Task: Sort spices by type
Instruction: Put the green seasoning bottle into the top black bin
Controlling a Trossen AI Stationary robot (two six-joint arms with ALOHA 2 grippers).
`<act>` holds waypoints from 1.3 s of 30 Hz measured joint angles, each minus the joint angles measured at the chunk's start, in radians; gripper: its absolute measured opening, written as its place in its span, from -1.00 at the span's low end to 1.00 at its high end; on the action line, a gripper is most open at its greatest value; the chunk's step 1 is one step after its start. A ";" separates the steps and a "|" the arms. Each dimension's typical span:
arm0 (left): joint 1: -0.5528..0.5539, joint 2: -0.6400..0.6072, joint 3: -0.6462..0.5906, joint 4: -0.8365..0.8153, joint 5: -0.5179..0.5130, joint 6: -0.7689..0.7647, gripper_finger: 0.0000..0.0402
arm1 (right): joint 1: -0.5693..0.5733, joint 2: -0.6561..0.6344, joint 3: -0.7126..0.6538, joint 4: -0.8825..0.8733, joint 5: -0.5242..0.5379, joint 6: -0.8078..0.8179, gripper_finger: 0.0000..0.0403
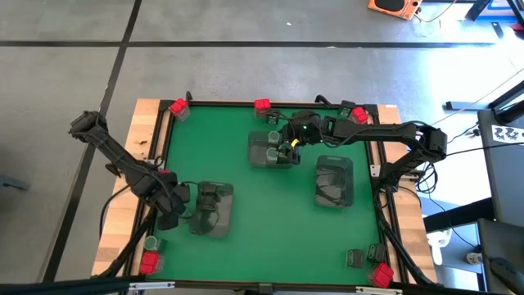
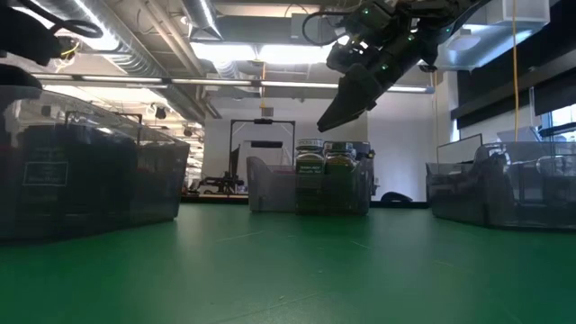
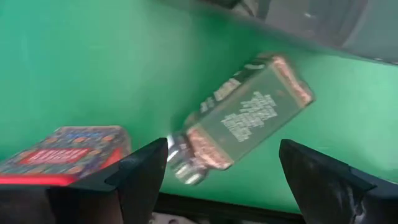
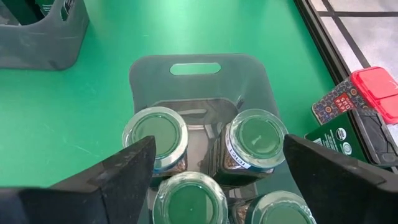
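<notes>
My right gripper [image 1: 288,146] [image 4: 214,180] hangs open above the grey tray [image 4: 196,68] near the table's far middle. That tray holds several round green-lidded jars [image 4: 155,134] [image 2: 324,171] standing upright. My left gripper [image 1: 169,211] [image 3: 221,171] is open and low by the table's left edge. A rectangular jar [image 3: 245,115] lies flat on the green mat just ahead of its fingers, untouched. A red box [image 3: 62,152] lies beside the jar.
Two more grey trays stand on the mat, one by the left gripper [image 1: 211,209] and one right of centre [image 1: 334,180]. Red boxes [image 1: 178,107] [image 1: 262,105] [image 4: 373,90], a dark tin [image 1: 354,258] and a jar [image 1: 151,242] lie along the table's edges and corners.
</notes>
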State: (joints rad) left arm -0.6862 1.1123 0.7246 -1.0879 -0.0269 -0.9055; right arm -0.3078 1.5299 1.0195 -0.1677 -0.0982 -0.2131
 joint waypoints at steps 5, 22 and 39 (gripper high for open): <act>-0.038 0.074 0.000 0.007 0.000 0.010 0.52 | 0.000 0.000 0.000 0.003 0.000 0.000 0.74; -0.079 0.345 -0.001 0.077 -0.044 0.101 0.48 | 0.000 0.000 0.000 0.012 0.000 0.000 0.74; -0.080 0.394 0.003 0.120 -0.038 0.056 -0.02 | 0.000 0.000 0.000 0.016 0.000 0.008 0.74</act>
State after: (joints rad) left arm -0.7658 1.5063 0.7280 -0.9675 -0.0649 -0.8500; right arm -0.3078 1.5299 1.0195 -0.1518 -0.0981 -0.2055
